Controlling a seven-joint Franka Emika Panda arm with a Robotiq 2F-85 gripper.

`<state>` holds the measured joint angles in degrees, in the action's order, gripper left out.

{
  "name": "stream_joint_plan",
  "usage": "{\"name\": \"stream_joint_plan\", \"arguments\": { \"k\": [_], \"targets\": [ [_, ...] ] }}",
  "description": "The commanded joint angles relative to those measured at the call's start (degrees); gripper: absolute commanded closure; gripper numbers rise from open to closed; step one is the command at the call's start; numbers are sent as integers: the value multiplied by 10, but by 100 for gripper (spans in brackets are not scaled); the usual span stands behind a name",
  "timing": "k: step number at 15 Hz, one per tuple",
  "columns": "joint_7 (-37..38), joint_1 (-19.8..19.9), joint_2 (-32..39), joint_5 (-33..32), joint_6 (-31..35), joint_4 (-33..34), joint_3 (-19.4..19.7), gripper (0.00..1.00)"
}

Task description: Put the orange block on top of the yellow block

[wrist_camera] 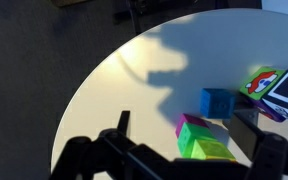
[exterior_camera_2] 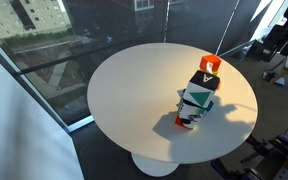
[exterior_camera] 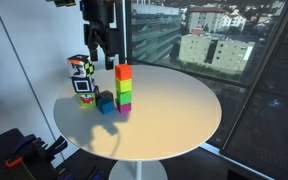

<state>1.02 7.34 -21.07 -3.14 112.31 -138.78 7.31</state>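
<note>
Exterior view: orange block (exterior_camera: 122, 72) sat on top of the stack, directly on yellow block (exterior_camera: 123, 86); task looked done.
Small stiff cube, prob. light w/ smooth faces; best pinched on two opp. sides, mid-height. Gripper (exterior_camera: 100, 62) hung just beside the stack top, jaws spread wide, nothing held. Blue cube (exterior_camera: 105, 103) & patterned box (exterior_camera: 81, 80) stood near the stack base on the table (exterior_camera: 184, 110).

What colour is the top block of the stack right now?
Orange; the orange block shows best in an exterior view.
</note>
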Motion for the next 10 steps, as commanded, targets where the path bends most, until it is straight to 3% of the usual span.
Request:
{"name": "stream_joint_plan", "arguments": {
  "k": [1, 10],
  "targets": [
    [-6, 4, -48, -2, 2, -21, -1, 0],
    [27, -8, -91, -1, -6, -23, -39, 0]
  ]
}}
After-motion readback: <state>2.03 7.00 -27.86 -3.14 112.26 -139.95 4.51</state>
